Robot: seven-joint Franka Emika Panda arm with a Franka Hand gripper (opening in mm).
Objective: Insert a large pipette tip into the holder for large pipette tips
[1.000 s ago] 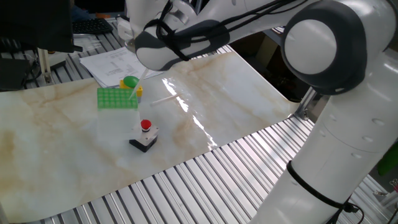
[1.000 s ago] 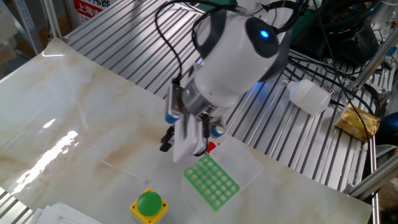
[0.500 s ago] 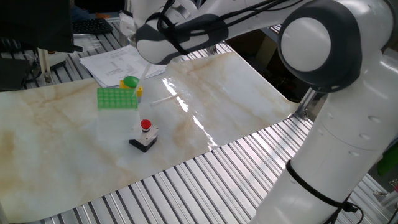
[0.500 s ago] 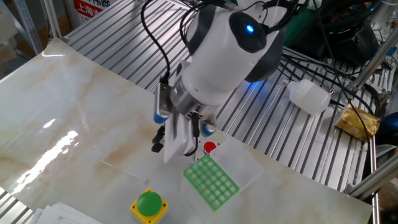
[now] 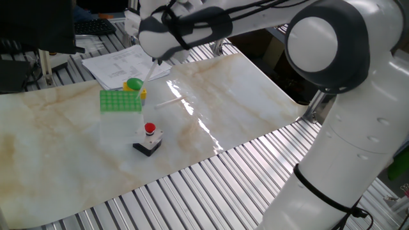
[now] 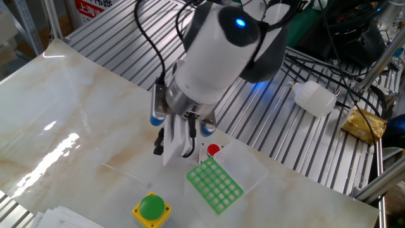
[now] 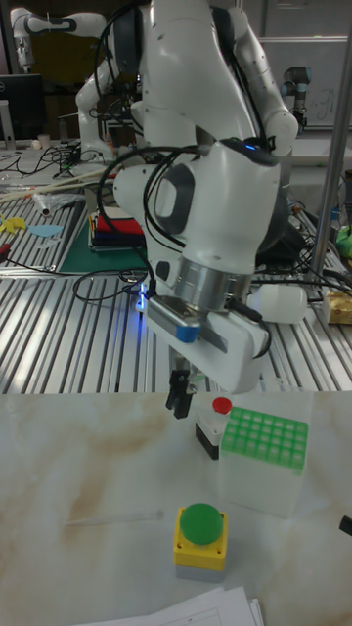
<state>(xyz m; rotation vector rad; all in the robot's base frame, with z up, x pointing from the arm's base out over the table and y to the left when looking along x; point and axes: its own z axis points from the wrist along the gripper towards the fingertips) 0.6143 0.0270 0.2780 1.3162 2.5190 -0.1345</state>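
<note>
The large pipette tip (image 7: pixel 112 517) lies flat on the marble top, a thin pale cone; it also shows as a faint line (image 6: pixel 121 170) and a white sliver (image 5: pixel 167 101). The holder for large pipette tips (image 6: pixel 215 185) is the bright green rack (image 7: pixel 264 431) (image 5: pixel 120 101) on a clear base, its holes empty. My gripper (image 7: pixel 182 395) hangs above the table beside the rack's left end, up and to the right of the tip. Its dark fingers (image 6: pixel 160 144) point down, look nearly closed and hold another pipette tip.
A yellow box with a round green knob (image 7: pixel 200 532) stands in front of the rack. A small black box with a red button (image 5: pixel 148 138) sits behind it. Papers (image 5: pixel 118 64) lie at the table's edge. A metal slatted bench (image 6: pixel 297 145) surrounds the marble sheet.
The arm has moved its gripper away from the rack and toward the lying tip, but only slightly. Nothing on the table has moved.
</note>
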